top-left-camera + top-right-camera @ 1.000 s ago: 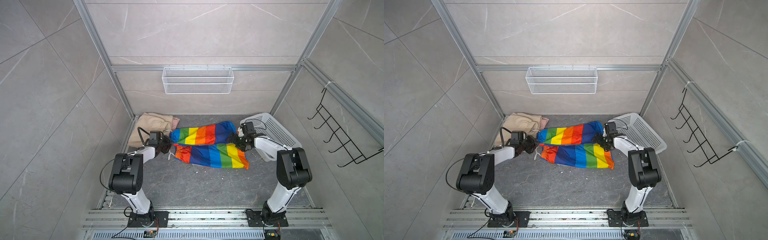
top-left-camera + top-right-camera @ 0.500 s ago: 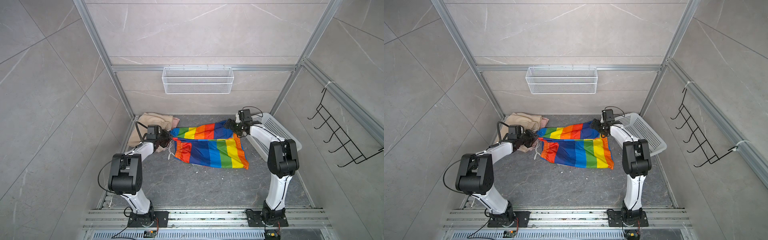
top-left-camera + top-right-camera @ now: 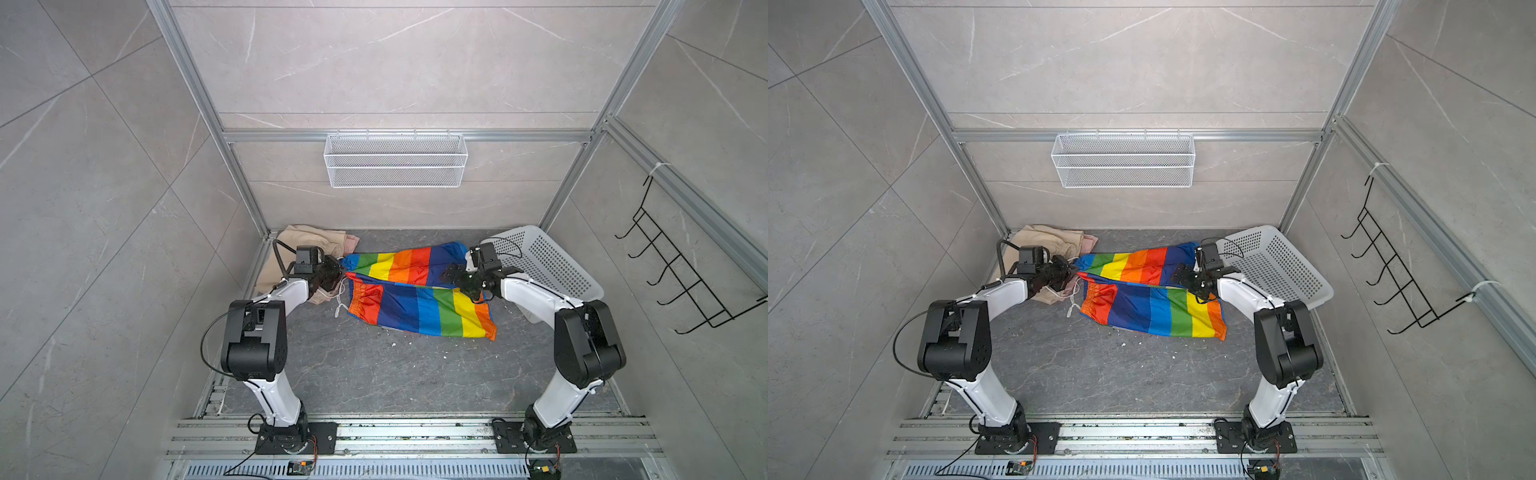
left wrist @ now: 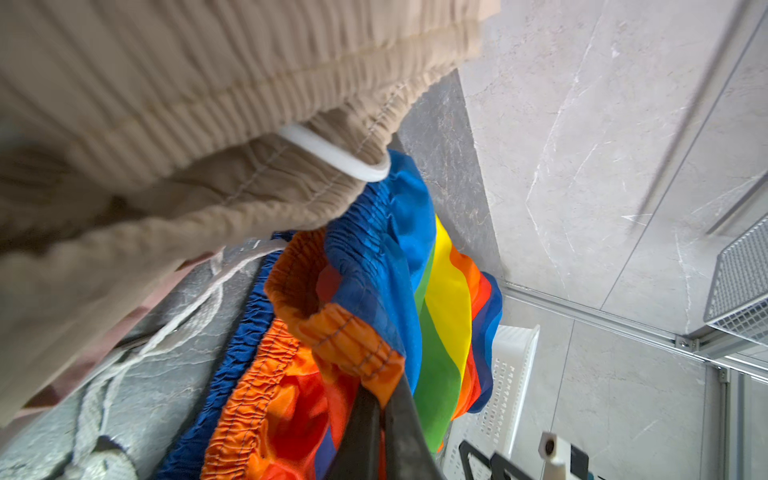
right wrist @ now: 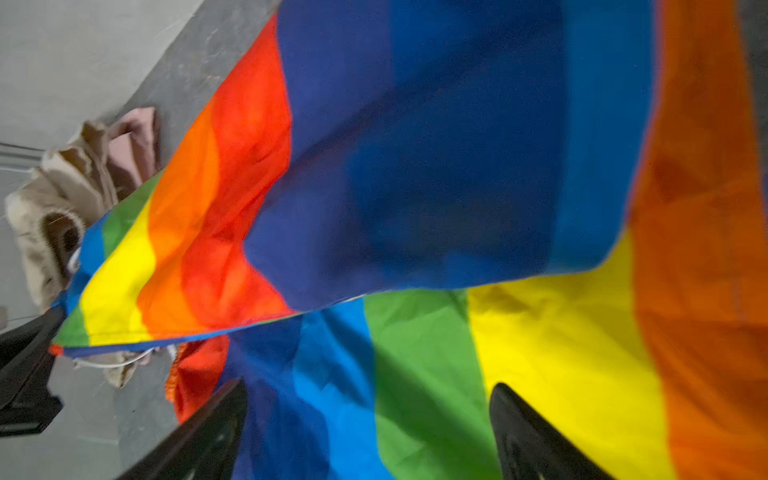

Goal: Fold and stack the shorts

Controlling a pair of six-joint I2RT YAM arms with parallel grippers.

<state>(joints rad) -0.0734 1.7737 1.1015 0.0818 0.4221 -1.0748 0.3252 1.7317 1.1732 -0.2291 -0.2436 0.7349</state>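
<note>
slip risk: only a small pinch of the orange waistband (image 4: 348, 332) of the rainbow shorts (image 3: 419, 301) is clamped by the left gripper (image 4: 384, 401). The shiny cloth could be pulled free by a hard tug.
snag risk: the white drawstring (image 3: 340, 300) lies loose just beside that grip and could be dragged or trapped in a fold.
stack risk: the beige shorts (image 3: 307, 243), with the pink shorts (image 3: 352, 240) showing at their edge, lie right against the left gripper. They could be shifted by a sideways move.
fold risk: the hem end of the far leg is gripped by nothing, so a skewed or bunched fold is judged likely.
left gripper state: closed tight on the waistband, at the far-left end of the rainbow shorts.
right gripper (image 5: 370, 399) state: jaws spread wide, nothing between them. Contact with the cloth can't be told because the wrist view is blurred.
rainbow shorts position: spread on the table (image 3: 374, 374) between both grippers. The right gripper is placed over the hem end, beside the basket (image 3: 548, 266).
</note>
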